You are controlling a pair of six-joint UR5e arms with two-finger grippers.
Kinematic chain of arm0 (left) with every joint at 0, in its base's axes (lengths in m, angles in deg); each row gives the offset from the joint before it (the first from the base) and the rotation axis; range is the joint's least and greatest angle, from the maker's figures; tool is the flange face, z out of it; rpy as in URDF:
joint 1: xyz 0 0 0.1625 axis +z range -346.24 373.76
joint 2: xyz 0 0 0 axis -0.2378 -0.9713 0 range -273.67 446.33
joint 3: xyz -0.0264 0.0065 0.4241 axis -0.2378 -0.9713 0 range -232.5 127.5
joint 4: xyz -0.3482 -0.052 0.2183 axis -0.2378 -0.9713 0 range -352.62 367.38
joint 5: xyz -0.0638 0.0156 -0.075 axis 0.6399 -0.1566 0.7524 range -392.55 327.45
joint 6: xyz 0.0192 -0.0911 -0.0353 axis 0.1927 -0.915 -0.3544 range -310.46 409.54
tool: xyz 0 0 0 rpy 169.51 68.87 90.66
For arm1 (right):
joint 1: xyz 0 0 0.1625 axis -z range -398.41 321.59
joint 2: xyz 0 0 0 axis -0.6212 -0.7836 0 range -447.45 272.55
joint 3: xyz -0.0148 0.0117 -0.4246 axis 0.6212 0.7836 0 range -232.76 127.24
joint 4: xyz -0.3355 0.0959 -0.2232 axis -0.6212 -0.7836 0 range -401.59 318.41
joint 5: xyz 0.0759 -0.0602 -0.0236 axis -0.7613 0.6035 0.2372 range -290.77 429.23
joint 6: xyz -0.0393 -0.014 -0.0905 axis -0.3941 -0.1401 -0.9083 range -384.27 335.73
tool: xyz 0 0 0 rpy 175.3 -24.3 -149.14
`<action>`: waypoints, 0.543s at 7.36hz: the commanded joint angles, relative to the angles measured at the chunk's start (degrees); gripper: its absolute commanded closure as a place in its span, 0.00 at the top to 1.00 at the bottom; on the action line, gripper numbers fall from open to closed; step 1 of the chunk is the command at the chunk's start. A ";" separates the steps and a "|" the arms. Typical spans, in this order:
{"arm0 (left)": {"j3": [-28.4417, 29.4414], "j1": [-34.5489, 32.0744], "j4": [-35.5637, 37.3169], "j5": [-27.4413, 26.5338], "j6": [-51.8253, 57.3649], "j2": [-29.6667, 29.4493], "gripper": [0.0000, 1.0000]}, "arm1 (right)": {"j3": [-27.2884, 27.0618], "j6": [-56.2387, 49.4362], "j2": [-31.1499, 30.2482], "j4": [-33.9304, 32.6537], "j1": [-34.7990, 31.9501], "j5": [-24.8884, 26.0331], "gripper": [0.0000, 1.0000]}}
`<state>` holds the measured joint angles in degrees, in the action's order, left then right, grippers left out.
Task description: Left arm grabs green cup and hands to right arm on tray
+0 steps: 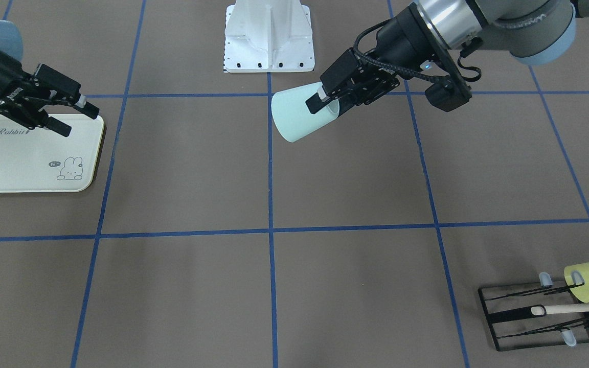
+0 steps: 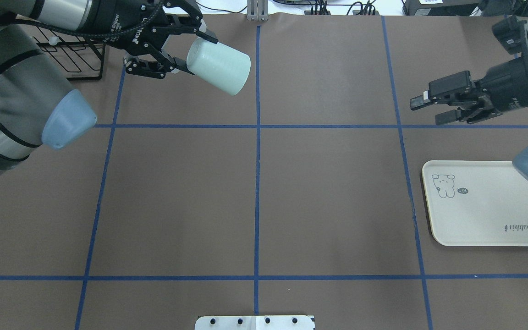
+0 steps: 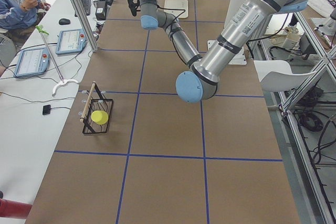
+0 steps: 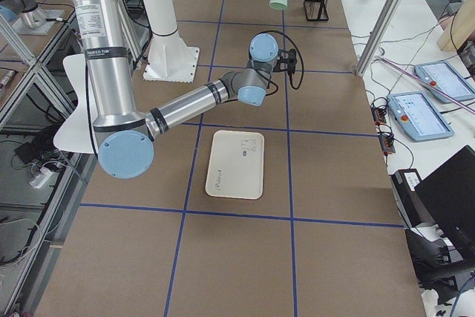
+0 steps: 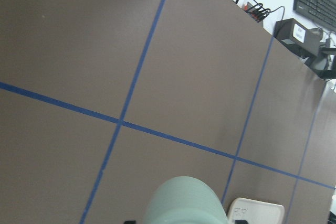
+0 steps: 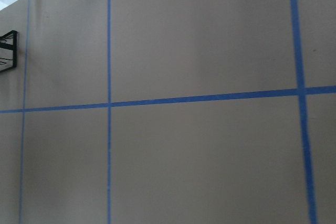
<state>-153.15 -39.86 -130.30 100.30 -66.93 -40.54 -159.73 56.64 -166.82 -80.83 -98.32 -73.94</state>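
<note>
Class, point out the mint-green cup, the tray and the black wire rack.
green cup (image 2: 220,68): overhead exterior view, side wall.
tray (image 2: 488,215): overhead exterior view, bare floor.
black wire rack (image 1: 509,314): exterior front-facing view, dark central bar.

**Robotics laboratory.** A left arm (image 3: 231,40) and a right arm (image 4: 100,42) rose from a white pedestal (image 1: 269,36), seen at 12 o'clock in the front-facing view. The table (image 2: 337,206) was covered in brown sheet and divided by a blue tape grid (image 2: 257,183). Aluminium posts (image 3: 79,9) framed the cell. In the left side view, a bench toward 9 o'clock carried two teach pendants (image 3: 72,41), a keyboard (image 3: 84,2) and a mouse (image 3: 64,21). An operator (image 3: 13,3) sat at 10 o'clock, and loose cables (image 3: 315,121) lay at 3 o'clock.
</note>
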 commanded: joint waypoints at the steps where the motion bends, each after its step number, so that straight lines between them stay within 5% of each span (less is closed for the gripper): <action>1: 1.06 3.41 -15.72 -6.16 -16.88 0.66 0.00 | 0.18 11.08 4.82 8.09 3.14 0.26 1.00; 4: 1.06 8.61 -26.19 -10.84 -30.87 0.66 0.00 | -1.22 20.49 11.67 9.27 3.76 0.43 0.99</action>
<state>-152.10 -32.92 -151.95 90.93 -91.80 -39.84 -160.14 73.17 -157.75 -72.00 -94.78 -73.59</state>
